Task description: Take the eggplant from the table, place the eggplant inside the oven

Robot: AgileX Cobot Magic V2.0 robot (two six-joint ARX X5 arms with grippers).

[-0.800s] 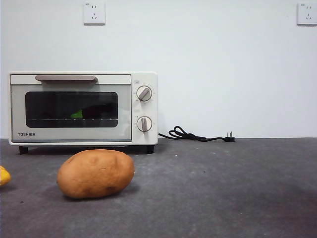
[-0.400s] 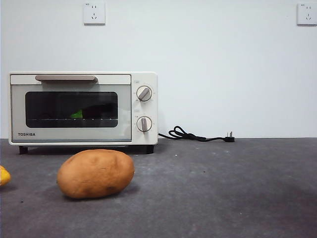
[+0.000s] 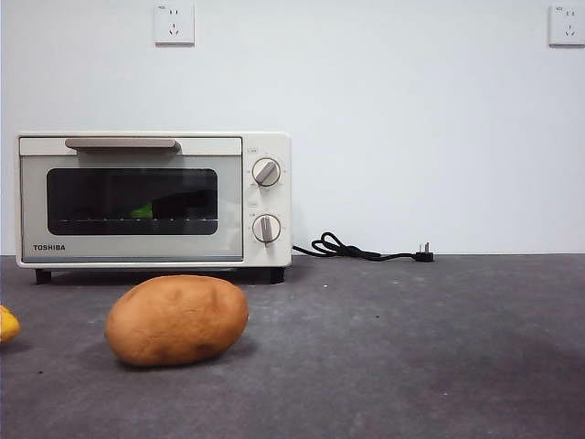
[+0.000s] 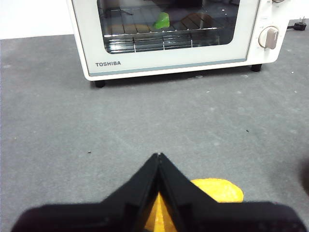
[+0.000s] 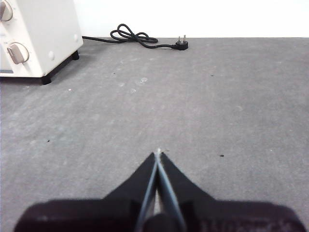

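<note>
The cream-white oven stands at the back left of the grey table with its glass door closed. Inside it, on the wire rack, lies the eggplant: a dark shape with a green stem cap showing through the glass. My left gripper hangs shut and empty above the table in front of the oven, over a yellow object. My right gripper is shut and empty over bare table to the right of the oven. Neither gripper shows in the front view.
An orange-brown potato lies on the table in front of the oven. The yellow object sits at the left edge. The oven's black power cord and plug lie along the back wall. Two wall sockets hang above.
</note>
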